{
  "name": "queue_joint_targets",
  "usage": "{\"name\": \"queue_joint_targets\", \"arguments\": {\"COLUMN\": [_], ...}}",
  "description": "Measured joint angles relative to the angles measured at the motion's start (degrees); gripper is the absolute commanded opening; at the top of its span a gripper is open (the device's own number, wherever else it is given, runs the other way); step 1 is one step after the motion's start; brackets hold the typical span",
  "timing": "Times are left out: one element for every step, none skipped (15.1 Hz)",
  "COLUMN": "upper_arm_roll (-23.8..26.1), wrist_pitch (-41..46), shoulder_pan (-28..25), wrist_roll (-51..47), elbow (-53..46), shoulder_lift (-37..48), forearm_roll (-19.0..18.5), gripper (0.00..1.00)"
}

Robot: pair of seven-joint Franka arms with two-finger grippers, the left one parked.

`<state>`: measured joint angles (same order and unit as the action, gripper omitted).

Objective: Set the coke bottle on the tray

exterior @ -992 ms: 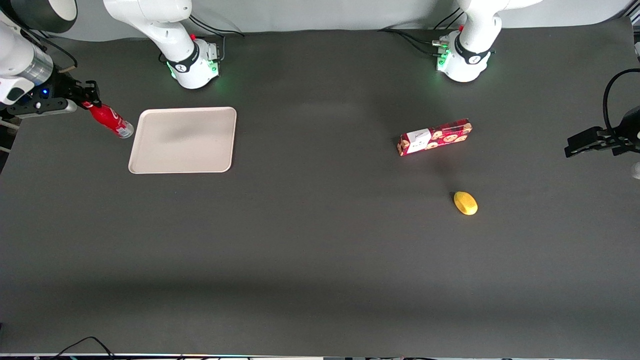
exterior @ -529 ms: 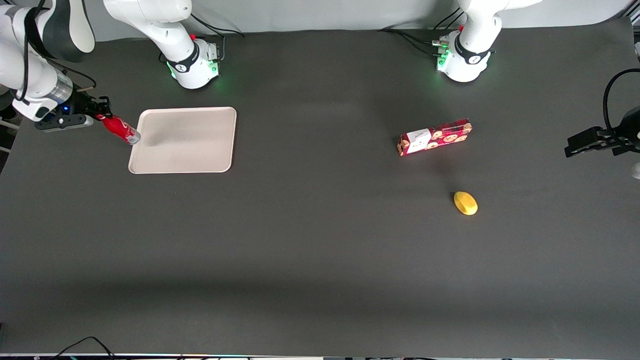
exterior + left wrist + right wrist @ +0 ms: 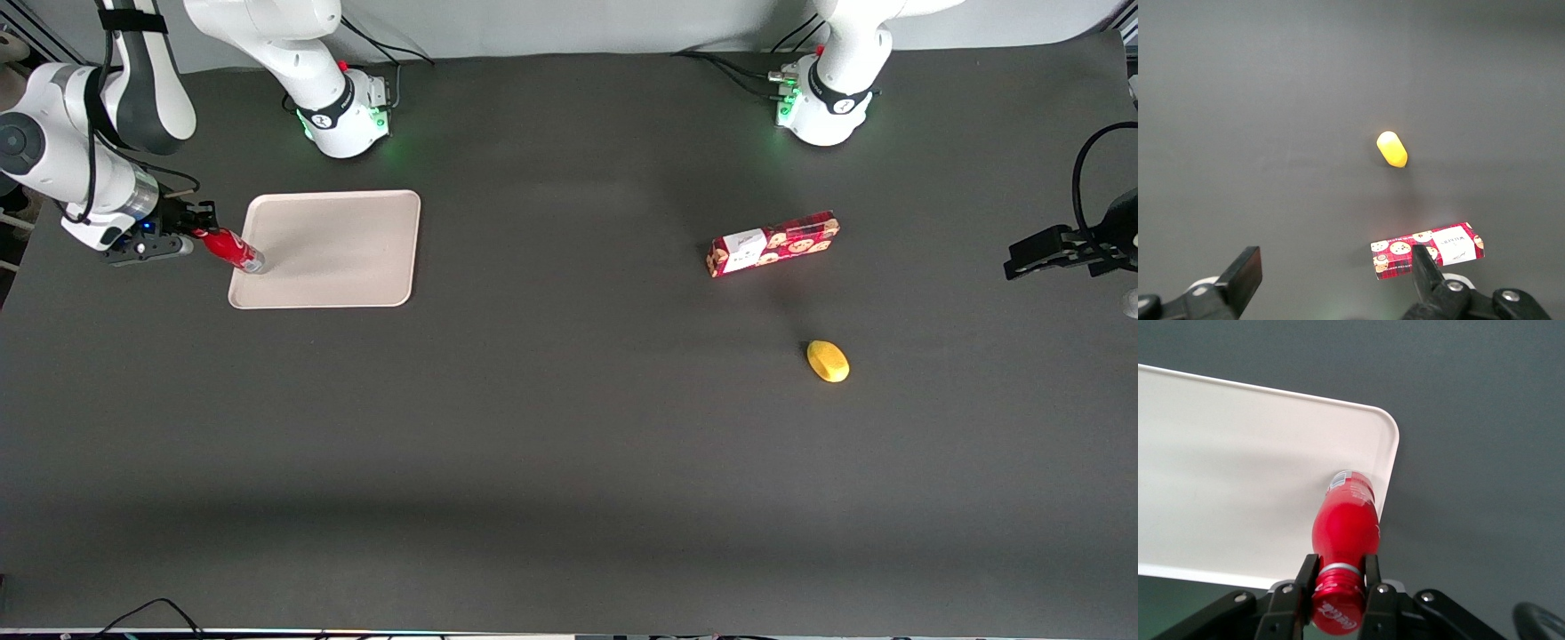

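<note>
Front view, entries from the counter's near edge toward its far edge. Item: yellow rounded object, lying loose in the counter's parked-arm half, nearest the camera of all the loose things. Item: red patterned snack box, lying flat, a little farther from the camera than the yellow object and apart from it. Item: tray, beige, low-rimmed, nothing resting on its floor, toward the working arm's end of the counter, at about the box's depth. Item: coke bottle, tilted, its clear base over the tray's edge nearest the working arm's end, by the tray's near corner. Item: end effector, just outside that tray edge, fingers pinching the bottle at the neck under the red cap. Right wrist view, same items: end effector with a finger pressed on each side of the neck; coke bottle reaching base-first over the tray beside a rounded corner; whether the base touches the tray floor cannot be told. Step in hand, as judged: carry to the tray, arrival stage; bottle not yet set down. Next move, as judged: keep the bottle close to the rim, lower it until it is borne by the tray floor, then part the fingers and leave it standing there.
</note>
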<state>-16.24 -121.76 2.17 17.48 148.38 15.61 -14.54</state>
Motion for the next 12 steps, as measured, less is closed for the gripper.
{"name": "queue_joint_targets", "arguments": {"upper_arm_roll": [-0.01, -0.01, -0.01, -0.01, -0.02, -0.02, -0.02, -0.02, -0.02, -0.02, -0.03, -0.03], "wrist_pitch": [-0.58, -1.12, -1.41, -1.63, -1.77, -1.80, -1.87, -1.94, -2.05, -2.12, -2.28, -2.46], "shoulder_pan": [0.00, 0.00, 0.00, 0.00, 0.00, 0.00, 0.00, 0.00, 0.00, 0.00, 0.00, 0.00], "wrist_roll": [0.00, 0.00, 0.00, -0.02, -0.03, -0.04, -0.05, -0.05, -0.05, -0.05, -0.07, -0.08], "elbow": [0.00, 0.00, 0.00, 0.00, 0.00, 0.00, -0.02, -0.06, -0.06, -0.07, -0.07, -0.06], "shoulder_lift": [-0.64, -1.21, -1.69, -2.03, -2.32, -2.54, -2.69, -2.72, -2.74, -2.76, -2.79, -2.87], "forearm_roll": [0.00, 0.00, 0.00, 0.05, 0.25, 0.46, 0.58, 0.63, 0.66, 0.68, 0.70, 0.72], "gripper": [0.00, 0.00, 0.00, 0.00, 0.00, 0.00, 0.05, 0.41, 0.98, 1.00, 1.00, 1.00]}}
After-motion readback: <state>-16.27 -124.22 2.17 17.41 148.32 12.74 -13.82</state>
